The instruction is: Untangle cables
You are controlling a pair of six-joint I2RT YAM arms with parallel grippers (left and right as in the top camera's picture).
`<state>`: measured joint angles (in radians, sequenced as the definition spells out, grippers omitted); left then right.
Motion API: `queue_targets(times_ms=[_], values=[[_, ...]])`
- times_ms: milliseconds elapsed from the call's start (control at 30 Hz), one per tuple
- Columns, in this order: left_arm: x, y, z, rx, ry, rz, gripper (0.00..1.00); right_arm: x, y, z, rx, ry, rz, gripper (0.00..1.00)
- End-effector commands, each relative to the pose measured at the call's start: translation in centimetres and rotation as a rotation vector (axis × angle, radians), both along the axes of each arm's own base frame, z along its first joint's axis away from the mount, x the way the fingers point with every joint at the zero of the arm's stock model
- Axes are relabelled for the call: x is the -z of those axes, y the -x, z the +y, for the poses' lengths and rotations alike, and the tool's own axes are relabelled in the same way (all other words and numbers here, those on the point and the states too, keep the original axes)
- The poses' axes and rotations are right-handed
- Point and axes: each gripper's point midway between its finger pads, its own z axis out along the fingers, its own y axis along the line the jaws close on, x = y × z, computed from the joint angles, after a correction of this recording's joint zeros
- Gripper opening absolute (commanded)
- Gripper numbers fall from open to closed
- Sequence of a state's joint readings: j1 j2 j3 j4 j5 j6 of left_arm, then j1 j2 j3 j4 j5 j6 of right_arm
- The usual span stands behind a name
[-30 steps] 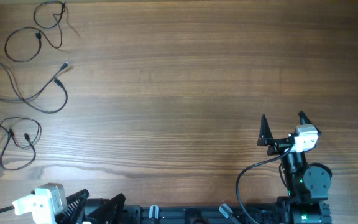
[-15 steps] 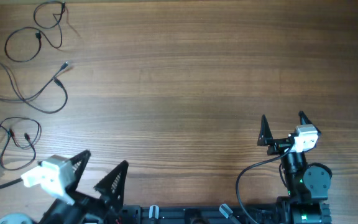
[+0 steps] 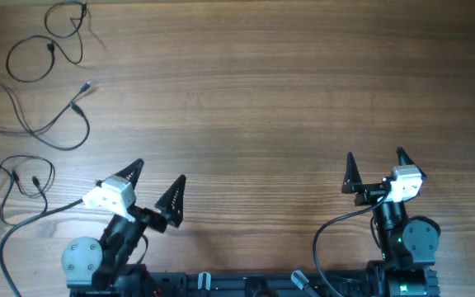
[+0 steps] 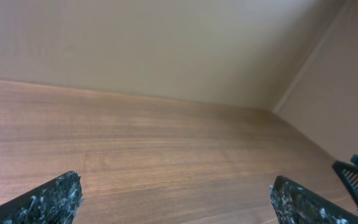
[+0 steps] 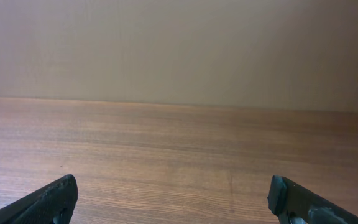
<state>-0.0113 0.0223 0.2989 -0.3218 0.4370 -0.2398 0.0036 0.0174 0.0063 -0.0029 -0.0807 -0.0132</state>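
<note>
Three thin black cables lie apart on the wooden table at the far left of the overhead view: one at the top (image 3: 8,64), one in the middle (image 3: 87,132) and one lower down (image 3: 53,175). Each loops loosely and ends in tiny plugs. My left gripper (image 3: 159,171) is open to the right of the lowest cable, touching nothing. In its wrist view the left gripper (image 4: 176,199) has only bare wood between its fingers. My right gripper (image 3: 375,153) is open at the right, far from the cables, and the right gripper (image 5: 173,199) is likewise empty.
The wooden table (image 3: 246,91) runs to a beige wall (image 5: 179,43) at the back. A thicker black arm cable (image 3: 324,235) curves beside the right arm's base. A finger of the right gripper shows at the right edge of the left wrist view.
The left arm has come down at the table's near edge and moved forward and right, its open gripper now beside the lowest cable. The right arm has not moved.
</note>
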Motion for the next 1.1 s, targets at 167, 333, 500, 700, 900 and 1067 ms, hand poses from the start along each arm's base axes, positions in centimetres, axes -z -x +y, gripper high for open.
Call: queue_targets(times_ms=[167, 333, 500, 700, 900, 1067], values=[[0.9, -1.4, 1.0, -0.064, -0.073, -0.09, 1.0, -0.3, 0.0, -0.3, 0.017, 0.011, -0.015, 1.0], [1.6, -2.1, 1.4, -0.089, -0.072, -0.116, 1.0, -0.3, 0.0, -0.3, 0.017, 0.011, -0.015, 1.0], [2.8, -2.6, 1.4, -0.09, -0.068, -0.129, 1.0, -0.3, 0.1, -0.3, 0.017, 0.011, -0.016, 1.0], [4.0, -3.4, 2.2, -0.143, -0.053, -0.148, 1.0, -0.3, 0.0, -0.3, 0.017, 0.011, -0.015, 1.0], [5.2, -3.9, 3.7, -0.233, -0.048, -0.09, 1.0, -0.3, 0.0, -0.3, 0.017, 0.011, -0.015, 1.0], [7.6, -4.1, 5.9, -0.357, -0.082, 0.009, 1.0, -0.3, 0.0, -0.3, 0.017, 0.011, -0.015, 1.0]])
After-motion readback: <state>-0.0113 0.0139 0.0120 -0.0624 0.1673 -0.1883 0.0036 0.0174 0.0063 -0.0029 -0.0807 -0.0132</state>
